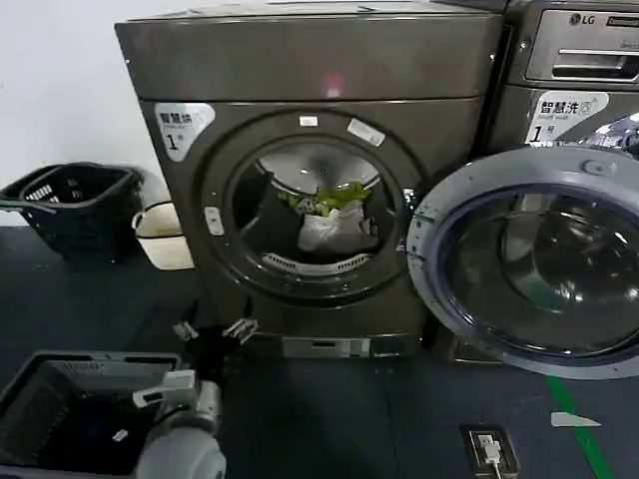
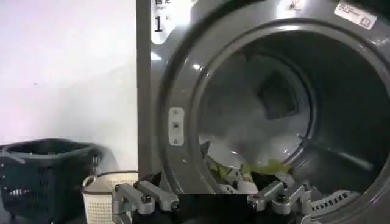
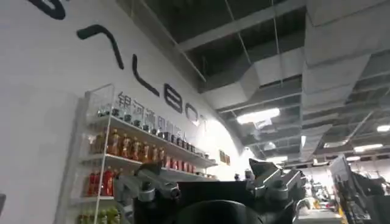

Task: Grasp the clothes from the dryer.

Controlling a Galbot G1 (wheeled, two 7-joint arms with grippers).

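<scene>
The dryer (image 1: 300, 70) stands in the middle with its round door (image 1: 539, 261) swung open to the right. The clothes (image 1: 329, 215), a small white-grey bundle with a yellow-green piece on top, lie inside the drum. My left gripper (image 1: 215, 332) hangs open and empty low in front of the machine, below and left of the drum hole, apart from the clothes. In the left wrist view its gripper (image 2: 210, 201) points at the lower rim of the dryer (image 2: 177, 122), with the clothes (image 2: 256, 163) beyond. My right gripper (image 3: 210, 185) is open, empty and aimed up at shelves and ceiling.
A dark basket (image 1: 60, 399) sits on the floor at my lower left, beside my left arm. A black basket (image 1: 75, 205) and a white basket (image 1: 165, 235) stand left of the dryer. The silver LG machine (image 1: 584, 60) is behind the open door.
</scene>
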